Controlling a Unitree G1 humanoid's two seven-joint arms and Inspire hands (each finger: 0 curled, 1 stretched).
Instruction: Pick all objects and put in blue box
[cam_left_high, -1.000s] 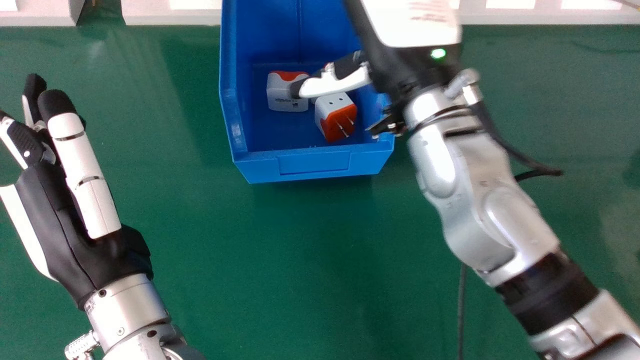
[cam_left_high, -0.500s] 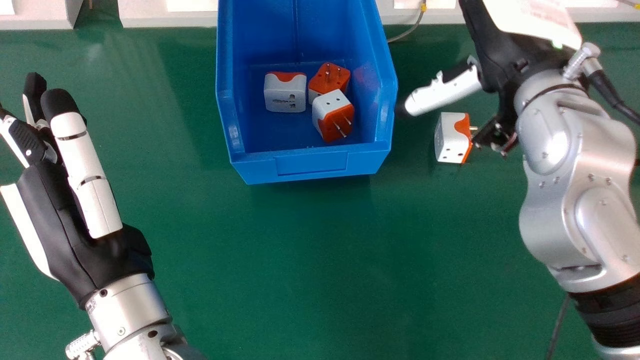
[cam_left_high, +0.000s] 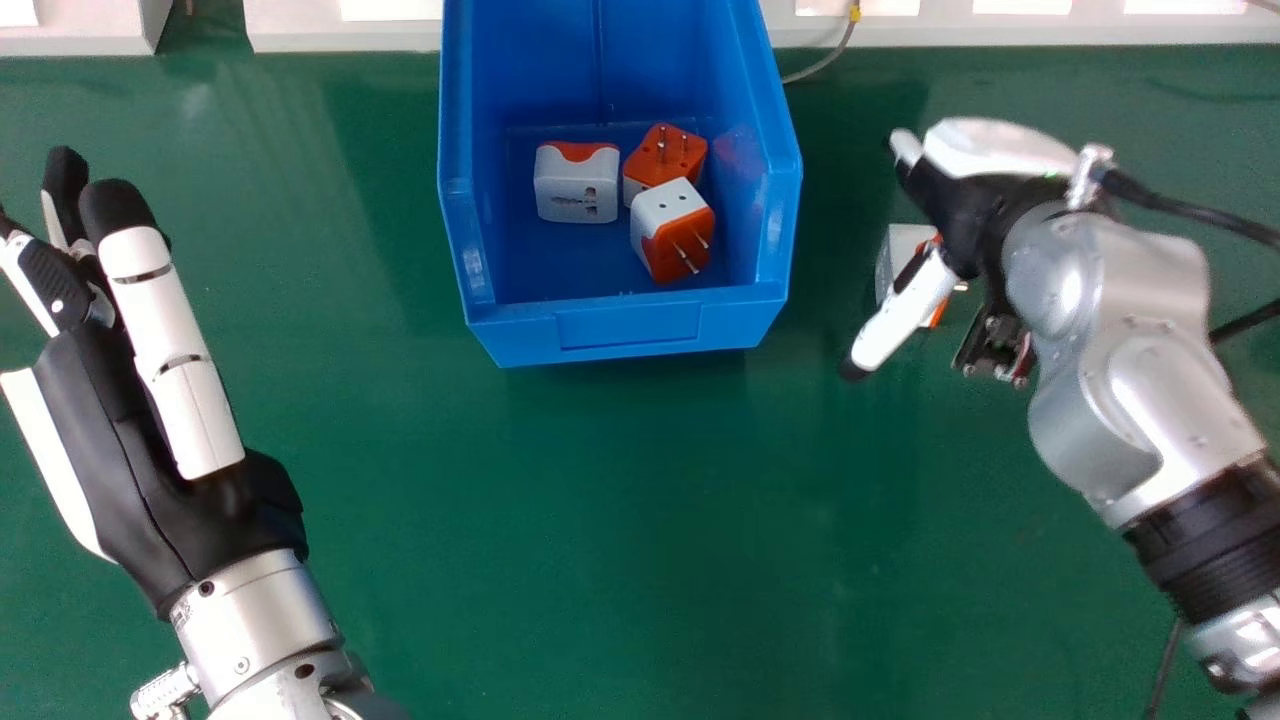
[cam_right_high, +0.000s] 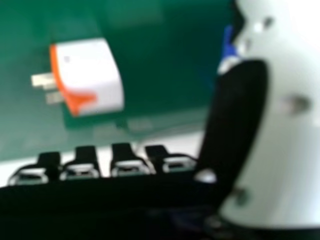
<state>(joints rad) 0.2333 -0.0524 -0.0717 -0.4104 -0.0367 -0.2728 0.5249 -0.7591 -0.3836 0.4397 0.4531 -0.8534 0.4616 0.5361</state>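
Find the loose plug (cam_left_high: 893, 250) on the bench (cam_left_high: 620, 520), right of the blue box (cam_left_high: 628, 330) and towards the far edge, with prongs aimed at the right edge. See the right hand (cam_left_high: 985, 150) over and beside it, fingers spread from the thumb and wrapped round nothing. Note the left hand (cam_left_high: 110, 430) on the bench's left side, fingers out straight, empty too.

Count three plugs already inside the blue box: a white-sided plug (cam_left_high: 577, 190) to the left, a rear plug (cam_left_high: 665, 155) and a front plug (cam_left_high: 670, 230) towards the right wall. Judge the task nearly finished, probably down to one last pick (going by the plugs in view).

Beware of lowering the thumb onto the loose plug: could shove or spin it along the bench before closing. Beware, too, of gripping by the prongs instead of the body, from coming in too far right; might then twist and drop short of the blue box. Allow for the box's right wall on the way over; by crossing too low, could clip the rim and drag the box askew. Best to close squarely round the body, lift well clear, then release low.
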